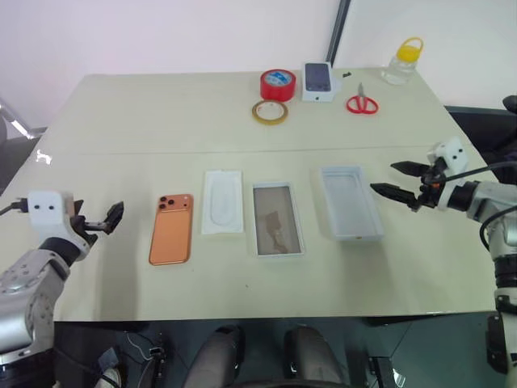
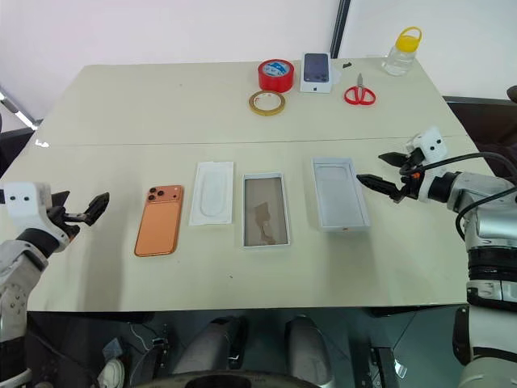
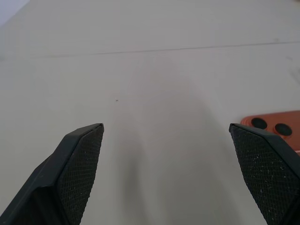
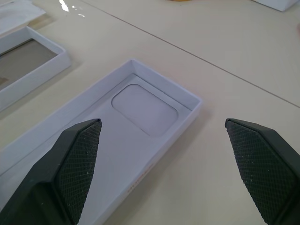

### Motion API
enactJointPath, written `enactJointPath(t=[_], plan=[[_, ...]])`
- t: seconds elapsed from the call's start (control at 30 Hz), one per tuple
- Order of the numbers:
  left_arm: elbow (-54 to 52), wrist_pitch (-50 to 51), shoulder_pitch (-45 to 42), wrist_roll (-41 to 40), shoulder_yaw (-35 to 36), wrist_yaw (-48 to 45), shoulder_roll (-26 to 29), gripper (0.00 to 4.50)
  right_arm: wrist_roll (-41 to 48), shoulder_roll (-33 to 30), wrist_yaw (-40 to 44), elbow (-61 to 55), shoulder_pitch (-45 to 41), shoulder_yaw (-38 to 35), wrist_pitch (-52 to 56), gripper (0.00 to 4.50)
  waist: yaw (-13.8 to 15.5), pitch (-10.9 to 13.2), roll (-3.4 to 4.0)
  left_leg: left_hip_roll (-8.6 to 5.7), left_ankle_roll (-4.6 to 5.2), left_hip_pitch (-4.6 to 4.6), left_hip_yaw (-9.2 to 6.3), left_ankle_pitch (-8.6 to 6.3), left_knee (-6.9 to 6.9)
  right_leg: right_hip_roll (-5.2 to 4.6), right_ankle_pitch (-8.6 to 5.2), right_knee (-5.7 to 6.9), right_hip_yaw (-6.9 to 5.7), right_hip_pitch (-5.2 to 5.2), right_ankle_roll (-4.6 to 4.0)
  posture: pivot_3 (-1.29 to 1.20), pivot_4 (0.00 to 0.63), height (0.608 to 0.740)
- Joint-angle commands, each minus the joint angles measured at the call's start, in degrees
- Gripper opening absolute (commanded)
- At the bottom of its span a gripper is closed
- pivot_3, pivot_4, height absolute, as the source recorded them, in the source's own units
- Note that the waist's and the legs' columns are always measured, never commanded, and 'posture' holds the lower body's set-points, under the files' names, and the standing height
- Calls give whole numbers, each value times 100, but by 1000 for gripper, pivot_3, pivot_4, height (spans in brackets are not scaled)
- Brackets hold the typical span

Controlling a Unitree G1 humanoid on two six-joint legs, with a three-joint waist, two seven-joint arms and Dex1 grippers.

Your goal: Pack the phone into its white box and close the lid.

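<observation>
- The phone [image 1: 171,228] lay back-up on the table [image 1: 145,121], two places left of the white box [image 1: 278,219], with a flat white card [image 1: 222,201] between them.
- The lid [image 1: 350,202] lay hollow-side up just right of the white box.
- The left gripper [image 1: 107,220] hovered left of the phone, jaws wide and empty, pointing across the table.
- The right gripper [image 1: 400,180] hung just right of the lid, jaws spread wide, holding nothing, aimed toward it.

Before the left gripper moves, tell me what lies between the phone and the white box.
The flat white card lies on the table between the phone and the white box, apart from both. Nothing visible stands between the open left gripper and the phone.
</observation>
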Motion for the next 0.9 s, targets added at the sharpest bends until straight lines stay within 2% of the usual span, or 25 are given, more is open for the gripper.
enactJointPath(t=[0.03,0.1,0.27,0.37,0.53,0.9], plan=[[-450,346,-271,-213,-237,100,-5,4500,157,52,-43,-625,-124,-23,89,4410,-3,0,0,0,0,0,0,0,0,0,0,0,1,0,0,0,150,740],[-616,692,-564,-380,-561,105,-50,4500,218,125,-20,-1072,-48,86,186,4410,6,0,0,0,0,0,1,0,0,0,0,0,2,-1,0,0,150,740],[-972,2099,-1490,-1289,-1165,561,-735,4500,439,366,-63,-2576,288,467,546,4410,14,1,-6,-1,1,-5,0,-1,7,1,1,0,1,-1,3,0,150,740],[-874,2890,-1788,-1290,-1526,914,-906,4500,442,528,-217,-3252,467,744,726,4410,-22,1,-6,0,1,-4,1,-1,7,5,2,2,5,-3,5,0,150,740],[-489,3452,-2281,-1313,-1373,1506,-1516,4500,604,664,-451,-4082,793,905,1081,4410,16,2,-8,1,-1,-2,2,0,9,10,2,11,11,-9,5,0,150,740],[20,4640,-2753,-1074,-1098,2042,-1990,4500,783,636,-555,-4558,1034,952,1333,4410,4,2,-15,0,-1,-3,5,0,10,10,3,9,13,-8,6,0,150,740]])
